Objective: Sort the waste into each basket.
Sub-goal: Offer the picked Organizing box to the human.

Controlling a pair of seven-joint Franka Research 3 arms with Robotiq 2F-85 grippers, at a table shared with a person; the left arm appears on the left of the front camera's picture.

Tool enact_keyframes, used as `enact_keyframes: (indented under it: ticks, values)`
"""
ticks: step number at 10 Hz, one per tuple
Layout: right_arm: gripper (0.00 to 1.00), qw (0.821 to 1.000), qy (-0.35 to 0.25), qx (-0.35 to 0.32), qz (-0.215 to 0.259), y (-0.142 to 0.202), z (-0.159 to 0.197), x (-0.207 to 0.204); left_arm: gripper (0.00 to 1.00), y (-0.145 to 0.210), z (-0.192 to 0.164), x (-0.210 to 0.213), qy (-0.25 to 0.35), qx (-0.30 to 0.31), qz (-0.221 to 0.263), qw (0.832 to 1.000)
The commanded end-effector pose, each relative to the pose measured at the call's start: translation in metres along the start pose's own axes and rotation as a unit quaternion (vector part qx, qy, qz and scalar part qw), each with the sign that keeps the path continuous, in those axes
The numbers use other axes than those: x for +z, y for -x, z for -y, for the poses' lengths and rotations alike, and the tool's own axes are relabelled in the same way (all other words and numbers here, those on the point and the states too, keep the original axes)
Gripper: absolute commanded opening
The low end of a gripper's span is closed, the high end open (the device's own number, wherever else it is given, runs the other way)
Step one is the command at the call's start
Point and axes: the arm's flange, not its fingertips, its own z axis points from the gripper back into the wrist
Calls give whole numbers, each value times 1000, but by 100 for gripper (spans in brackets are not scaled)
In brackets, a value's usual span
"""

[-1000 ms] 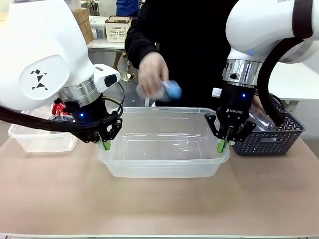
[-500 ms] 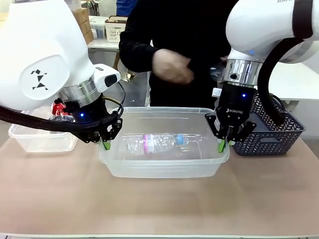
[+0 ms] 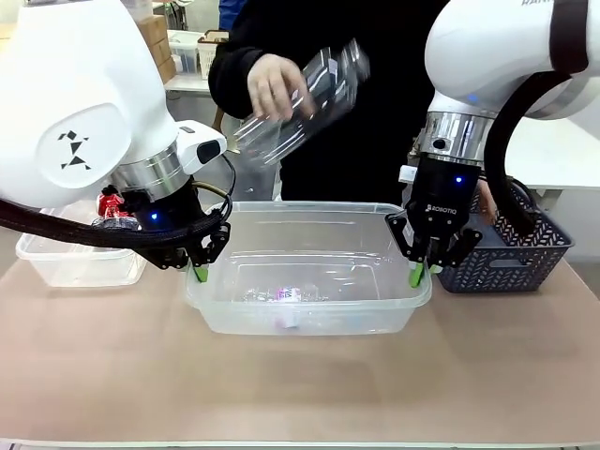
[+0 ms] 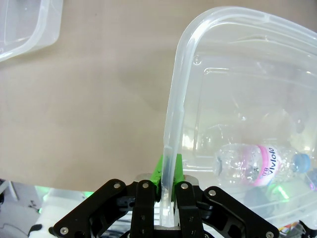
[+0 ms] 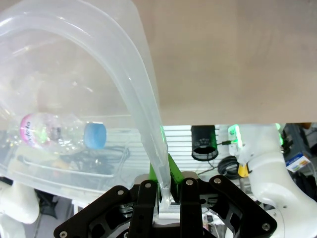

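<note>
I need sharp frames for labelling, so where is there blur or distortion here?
Front view: the clear plastic bottle in the person's hand is motion-smeared. Left wrist view: the clear tub's rolled rim bows, wide-angle. Right wrist view: the pink-labelled bottle is hazy through the tub wall.

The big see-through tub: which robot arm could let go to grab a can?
Probably the left. Both pincers, left and right, pinch the tub rim, but the red cans sit on the left side.

The person's hand (image 3: 270, 82) is now holding another clear bottle (image 3: 302, 101) above the tub (image 3: 309, 323); the first bottle (image 3: 281, 296) is lying inside.
</note>
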Motion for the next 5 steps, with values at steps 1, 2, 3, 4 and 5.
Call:
enact_keyframes:
  ticks: [1,2,3,4,5]
  values:
    - [0,1000,1,8,7,-1,3,6,0,2,-3,1,-6,4,-1,1000]
    - [0,1000,1,8,7,-1,3,6,0,2,-3,1,-6,4,-1,1000]
    - [0,1000,1,8,7,-1,3,6,0,2,-3,1,-6,4,-1,1000]
    - [0,1000,1,8,7,-1,3,6,0,2,-3,1,-6,4,-1,1000]
    - [0,1000,1,8,7,-1,3,6,0,2,-3,1,-6,4,-1,1000]
